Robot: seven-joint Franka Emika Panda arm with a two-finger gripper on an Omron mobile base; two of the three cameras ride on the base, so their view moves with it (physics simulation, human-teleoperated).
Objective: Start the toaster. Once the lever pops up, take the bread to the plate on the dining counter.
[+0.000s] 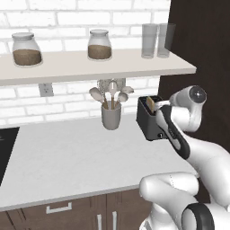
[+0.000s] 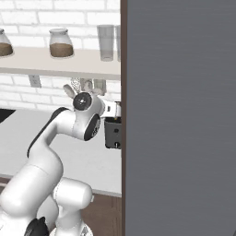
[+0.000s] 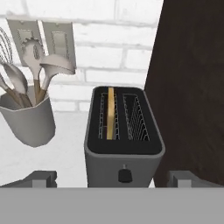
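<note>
Since the toaster [image 3: 124,140] sits right below and ahead of my gripper [image 3: 111,177], I judge the step in hand to be starting it, and I take it as my landmark. My gripper hangs higher than the toaster's top, fingers spread as wide as they go and holding nothing; one tip shows to each side of the toaster's lower front. The bread [image 3: 111,113] stands on edge in the toaster's left slot, its top edge poking just above the rim; the right slot looks empty. A small dark knob [image 3: 124,175] sits low on the front. I can't make out a lever clearly, so I'd find it before committing. To the toaster's left stands a utensil cup [image 3: 27,120] on the counter [image 1: 67,157]; to its right a dark panel [image 3: 192,87] stands close. To do this well, I'd come down straight, press only the starter, keep clear of the bread and panel, and avoid shoving the toaster backward.
</note>
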